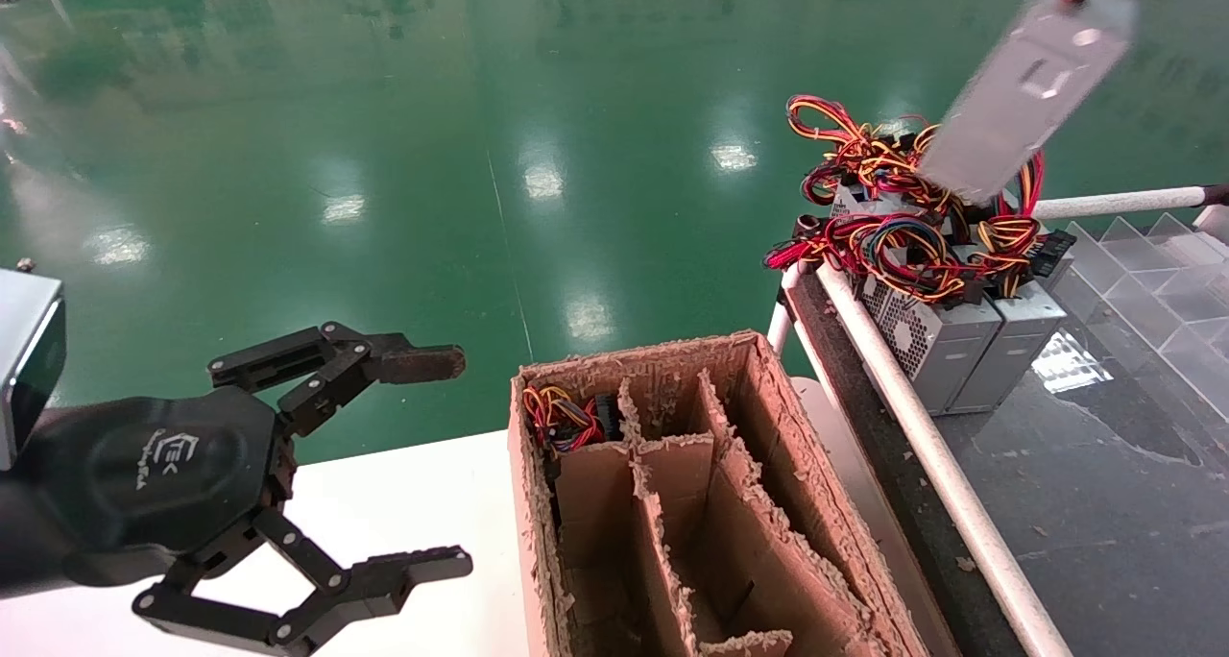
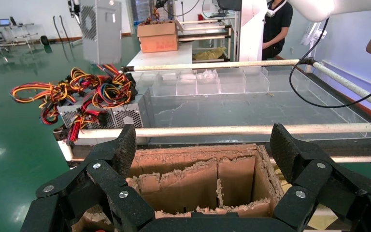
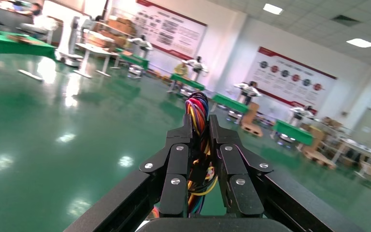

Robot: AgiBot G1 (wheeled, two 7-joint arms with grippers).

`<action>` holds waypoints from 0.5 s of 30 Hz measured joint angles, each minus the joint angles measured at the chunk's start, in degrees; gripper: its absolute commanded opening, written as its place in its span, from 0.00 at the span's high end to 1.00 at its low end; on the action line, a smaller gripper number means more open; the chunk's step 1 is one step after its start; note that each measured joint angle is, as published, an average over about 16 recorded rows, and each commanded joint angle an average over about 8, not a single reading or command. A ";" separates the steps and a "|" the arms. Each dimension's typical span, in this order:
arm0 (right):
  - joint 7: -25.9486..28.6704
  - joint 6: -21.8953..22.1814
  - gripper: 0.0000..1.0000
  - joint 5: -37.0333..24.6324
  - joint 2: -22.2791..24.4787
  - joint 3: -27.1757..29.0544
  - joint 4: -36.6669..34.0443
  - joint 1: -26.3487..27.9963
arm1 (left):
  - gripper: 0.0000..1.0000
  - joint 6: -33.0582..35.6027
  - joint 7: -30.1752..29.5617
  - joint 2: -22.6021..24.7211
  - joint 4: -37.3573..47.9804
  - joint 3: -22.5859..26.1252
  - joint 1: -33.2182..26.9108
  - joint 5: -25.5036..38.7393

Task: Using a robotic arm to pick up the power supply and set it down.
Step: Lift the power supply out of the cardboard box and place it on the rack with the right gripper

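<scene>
The power supply (image 1: 1027,90), a grey metal box, hangs tilted in the air at the far right, above the pile of other units. The left wrist view shows it too, as the power supply (image 2: 101,24) with its round vent. My right gripper (image 3: 200,121) is shut on its bundle of coloured wires (image 3: 197,104); the gripper itself is outside the head view. My left gripper (image 1: 451,460) stands open and holds nothing, low at the left over the white table. In its own wrist view the left gripper (image 2: 203,140) faces the cardboard box.
A worn cardboard box (image 1: 816,465) with dividers stands in front; wires (image 1: 566,417) show in its far-left cell. Other grey units (image 1: 951,340) with tangled wires lie on a black tray edged by a white pipe (image 1: 912,398). Clear plastic dividers (image 1: 1152,254) lie at the right.
</scene>
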 measured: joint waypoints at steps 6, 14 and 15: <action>-2.71 -1.99 1.00 0.04 2.67 0.88 -4.65 1.15 | 0.00 0.00 0.00 0.00 0.00 0.00 0.00 0.00; -6.38 -4.61 1.00 -0.12 6.14 1.66 -11.13 1.29 | 0.00 0.00 0.00 0.00 0.00 0.00 0.00 0.00; -6.79 -4.99 1.00 -0.14 6.56 1.72 -11.93 1.23 | 0.00 0.00 0.00 0.00 0.00 0.00 0.00 0.00</action>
